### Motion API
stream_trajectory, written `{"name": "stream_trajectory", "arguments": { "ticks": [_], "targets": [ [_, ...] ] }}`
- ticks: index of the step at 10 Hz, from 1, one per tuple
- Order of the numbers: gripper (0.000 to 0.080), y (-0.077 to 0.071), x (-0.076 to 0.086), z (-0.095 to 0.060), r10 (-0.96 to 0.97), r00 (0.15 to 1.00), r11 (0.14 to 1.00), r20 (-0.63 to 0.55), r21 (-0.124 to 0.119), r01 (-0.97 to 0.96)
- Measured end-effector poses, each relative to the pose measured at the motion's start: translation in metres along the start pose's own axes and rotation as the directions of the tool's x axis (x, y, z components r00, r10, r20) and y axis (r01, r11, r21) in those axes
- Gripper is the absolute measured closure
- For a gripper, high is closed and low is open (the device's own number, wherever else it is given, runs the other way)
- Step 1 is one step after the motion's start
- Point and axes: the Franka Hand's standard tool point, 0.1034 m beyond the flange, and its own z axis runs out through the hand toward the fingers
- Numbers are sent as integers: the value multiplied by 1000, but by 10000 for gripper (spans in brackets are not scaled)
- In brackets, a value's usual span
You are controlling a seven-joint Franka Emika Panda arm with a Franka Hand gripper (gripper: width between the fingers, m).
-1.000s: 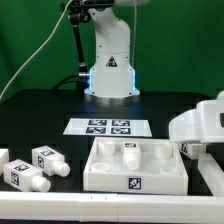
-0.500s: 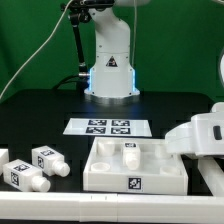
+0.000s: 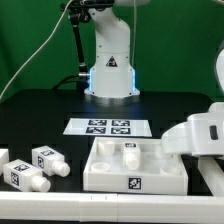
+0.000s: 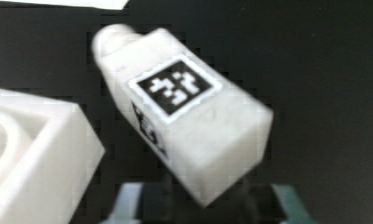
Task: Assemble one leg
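In the wrist view a leg, a white block with a black-and-white tag and a round peg at its far end, fills the picture at a tilt. Its near end sits between my two fingertips, and my gripper appears shut on it. In the exterior view my gripper is a large white shape at the exterior view's right edge, just beside and above the tray's right rim. I cannot tell the held leg apart from the hand there. Other legs lie on the table at the exterior view's left.
The white square tray with a raised rim lies in front, and a small white piece stands in it. Its corner shows in the wrist view. The marker board lies behind it. The robot base stands at the back.
In the exterior view my gripper has come down and slightly toward the exterior view's left, closer to the tray's right rim. Nothing else moved.
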Motion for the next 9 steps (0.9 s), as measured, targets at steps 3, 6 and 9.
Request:
{"name": "stream_trajectory", "arguments": {
  "ticks": [3, 6, 9],
  "targets": [
    [794, 2, -13, -18, 1, 1000, 1000, -18, 3, -1],
    [798, 21, -47, -49, -24, 1000, 999, 2, 36, 24],
    [786, 21, -46, -48, -30, 1000, 999, 4, 35, 30]
  ]
}}
